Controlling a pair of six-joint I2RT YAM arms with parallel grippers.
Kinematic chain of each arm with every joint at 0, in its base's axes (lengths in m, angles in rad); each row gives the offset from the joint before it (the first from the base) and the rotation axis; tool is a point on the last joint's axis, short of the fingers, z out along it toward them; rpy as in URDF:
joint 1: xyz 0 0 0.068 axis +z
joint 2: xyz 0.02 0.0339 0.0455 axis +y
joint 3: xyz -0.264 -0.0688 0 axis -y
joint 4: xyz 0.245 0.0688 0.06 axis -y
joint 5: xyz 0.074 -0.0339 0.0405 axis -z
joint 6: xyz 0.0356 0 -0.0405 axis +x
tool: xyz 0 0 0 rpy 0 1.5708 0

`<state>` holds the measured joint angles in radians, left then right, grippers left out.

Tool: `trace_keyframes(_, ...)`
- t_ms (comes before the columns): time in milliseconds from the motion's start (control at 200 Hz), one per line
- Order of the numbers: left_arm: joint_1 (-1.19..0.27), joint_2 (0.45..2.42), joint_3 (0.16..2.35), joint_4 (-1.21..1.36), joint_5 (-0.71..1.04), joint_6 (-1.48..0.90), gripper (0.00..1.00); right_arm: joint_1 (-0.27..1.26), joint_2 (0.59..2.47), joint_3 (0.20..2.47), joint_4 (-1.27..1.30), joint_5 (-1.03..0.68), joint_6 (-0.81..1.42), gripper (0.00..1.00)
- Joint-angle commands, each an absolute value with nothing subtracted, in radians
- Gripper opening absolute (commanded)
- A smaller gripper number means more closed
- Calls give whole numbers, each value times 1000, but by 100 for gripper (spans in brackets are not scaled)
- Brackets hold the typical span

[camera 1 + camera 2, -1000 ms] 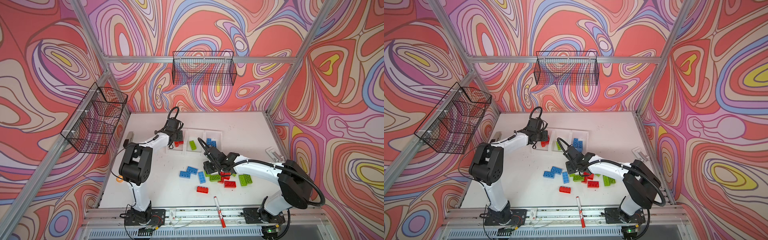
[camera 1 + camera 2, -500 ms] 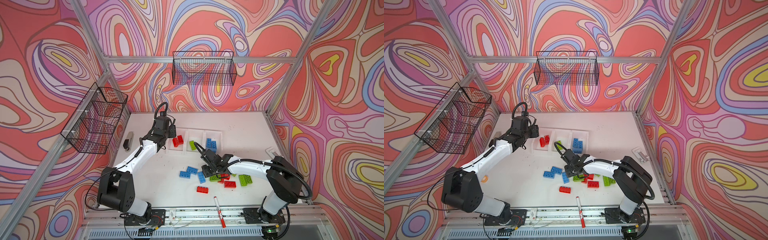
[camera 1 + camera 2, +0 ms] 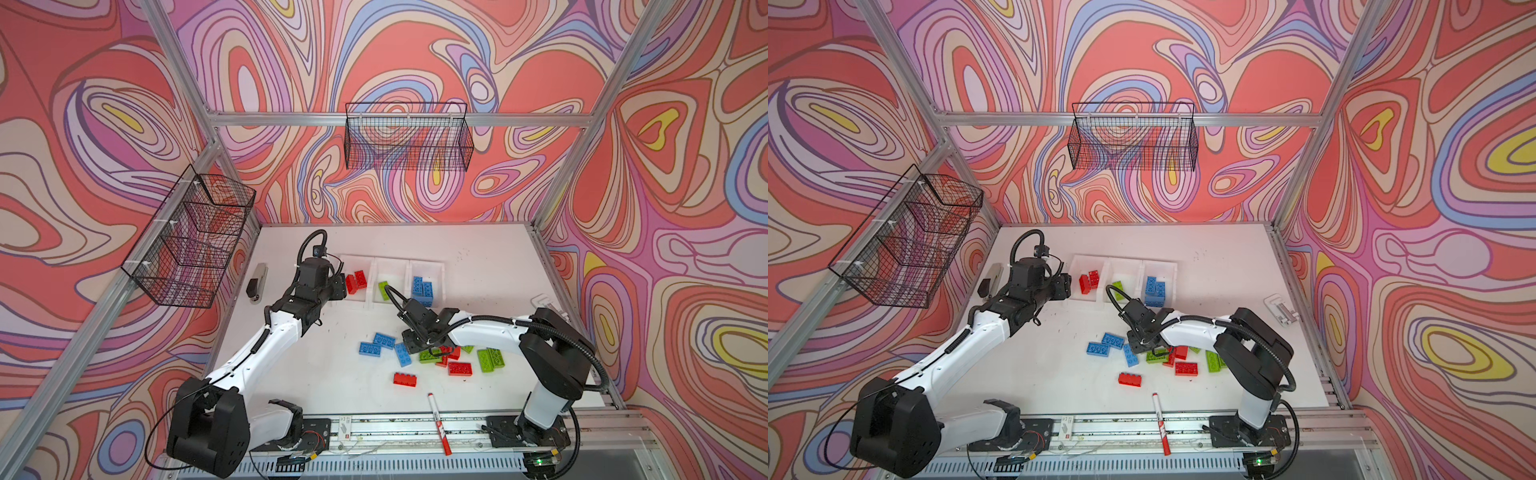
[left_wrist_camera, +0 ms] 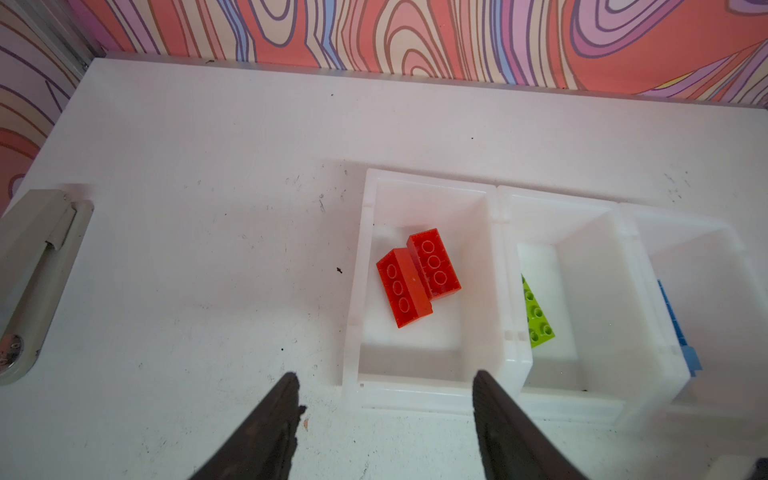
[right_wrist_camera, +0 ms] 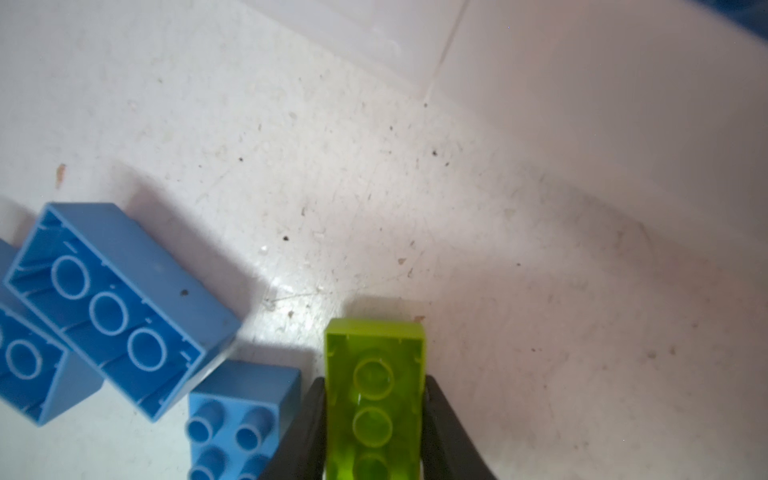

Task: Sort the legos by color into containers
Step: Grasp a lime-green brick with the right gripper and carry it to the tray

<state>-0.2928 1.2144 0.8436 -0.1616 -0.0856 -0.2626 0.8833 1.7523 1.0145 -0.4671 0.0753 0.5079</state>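
Since a second ago, the left gripper [image 4: 384, 390] has drawn back from above the containers [image 3: 390, 260], and the right gripper [image 5: 375, 379] has closed. The left gripper now hangs spread and empty just off the near-left corner of the container row, which stands toward the far edge of the worktop [image 3: 324, 374]. Two red legos [image 4: 419, 274] lie in the leftmost container, one lime piece [image 4: 538, 320] in the middle one, and blue ones [image 3: 423, 286] in the rightmost.

The right gripper pinches the long sides of a lime green lego [image 5: 374, 345], which is upturned with its hollow underside showing. It sits at the far side of the loose pile [image 3: 453, 361] mid-worktop, just beside blue bricks [image 5: 120, 299]. Whether it has left the surface cannot be told.

The step in hand appears to be picking up this green brick. Next, it likely needs lifting clear of its neighbours, carrying to the middle container [image 4: 557, 199], and releasing over the open top.
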Motion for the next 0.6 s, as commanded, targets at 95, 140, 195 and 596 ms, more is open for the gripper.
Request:
trace_keyframes(95,-291,1119,801,-246,9,-159,69,872,1672,1133,-563,154,468,27)
trace_keyframes(140,-292,1097,794,-256,37,-128,68,857,1660,1161,-567,158,451,26)
trace_keyframes(195,-298,1066,779,-255,71,-79,68,832,1655,1205,-570,158,426,26)
trace_keyframes(596,-448,959,707,-397,116,189,70,685,1885,1544,-464,29,257,26)
